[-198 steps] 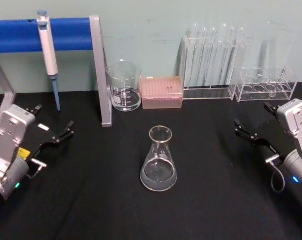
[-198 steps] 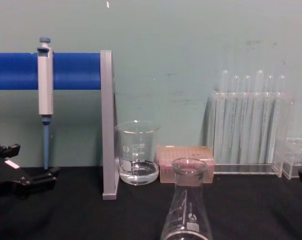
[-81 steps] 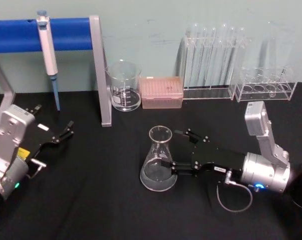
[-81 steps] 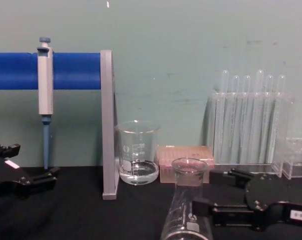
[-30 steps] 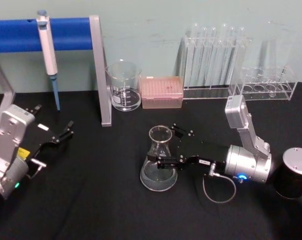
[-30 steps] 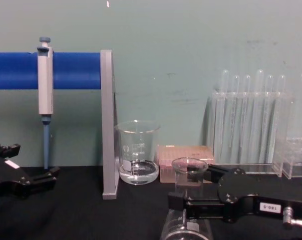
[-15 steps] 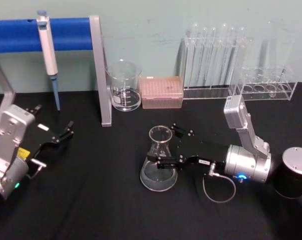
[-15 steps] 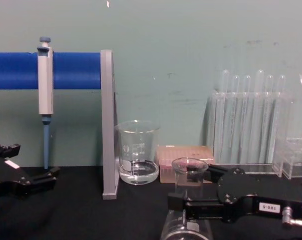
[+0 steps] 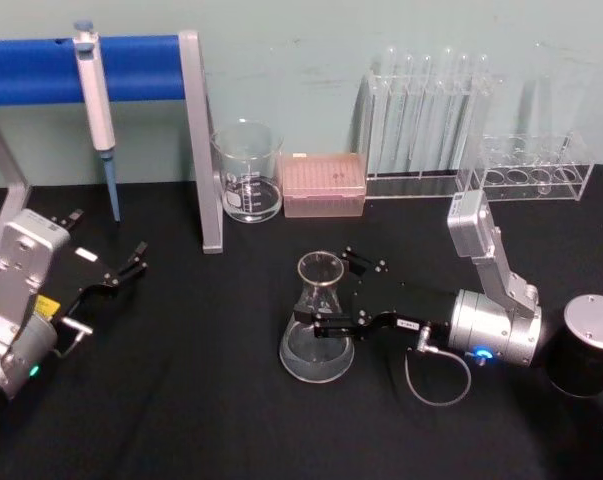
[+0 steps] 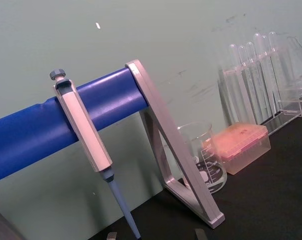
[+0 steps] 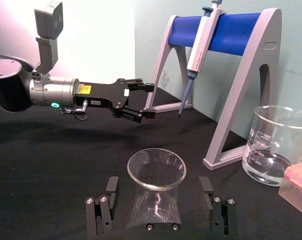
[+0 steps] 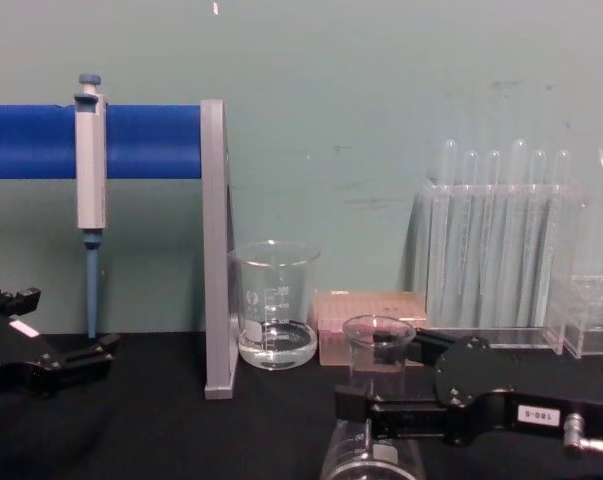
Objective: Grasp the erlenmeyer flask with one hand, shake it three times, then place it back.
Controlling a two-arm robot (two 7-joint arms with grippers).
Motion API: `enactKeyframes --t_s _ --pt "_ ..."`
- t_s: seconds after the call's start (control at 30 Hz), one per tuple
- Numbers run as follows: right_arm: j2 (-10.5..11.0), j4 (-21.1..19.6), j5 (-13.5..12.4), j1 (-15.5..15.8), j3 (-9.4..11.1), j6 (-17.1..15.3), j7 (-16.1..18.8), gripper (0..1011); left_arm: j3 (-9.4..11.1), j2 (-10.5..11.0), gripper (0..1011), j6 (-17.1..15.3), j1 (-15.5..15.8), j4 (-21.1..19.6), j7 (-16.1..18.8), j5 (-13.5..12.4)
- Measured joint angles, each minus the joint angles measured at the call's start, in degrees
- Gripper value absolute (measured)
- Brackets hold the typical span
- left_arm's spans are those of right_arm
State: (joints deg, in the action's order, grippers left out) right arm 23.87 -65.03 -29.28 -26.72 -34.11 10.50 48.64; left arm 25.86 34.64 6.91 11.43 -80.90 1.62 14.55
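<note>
One erlenmeyer flask (image 12: 379, 352), base cropped, right pincer (image 9: 322, 285) astride

The beaker (image 11: 275, 150) is printed 500 and 400.

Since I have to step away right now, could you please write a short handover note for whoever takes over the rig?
Right gripper: open, one finger on each side of the neck of the flask, not closed on it.
Left gripper: open, parked at the left side of the table.
Flask: upright on the table, near the middle.
Done: the reach.
Left: grip, lift, three shakes, set it back.
</note>
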Motion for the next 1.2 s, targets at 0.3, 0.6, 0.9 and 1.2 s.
enactKeyframes --t_s 0.3,0.6,0.9,1.2 --pt "0.0 0.0 -0.04 0.0 0.0 -0.01 0.0 1000 0.0 0.0 1001 0.0 0.0 0.0 0.0 0.0" --pt "0.0 0.0 -0.06 0.0 0.0 -0.01 0.0 827 0.0 0.0 1001 0.0 0.0 0.0 0.0 0.0" --pt "0.0 0.0 -0.06 0.0 0.0 -0.01 0.0 565 0.0 0.0 1001 0.0 0.0 0.0 0.0 0.0" --pt "0.0 0.0 -0.06 0.0 -0.01 -0.01 0.01 450 0.0 0.0 1001 0.0 0.0 0.0 0.0 0.0"
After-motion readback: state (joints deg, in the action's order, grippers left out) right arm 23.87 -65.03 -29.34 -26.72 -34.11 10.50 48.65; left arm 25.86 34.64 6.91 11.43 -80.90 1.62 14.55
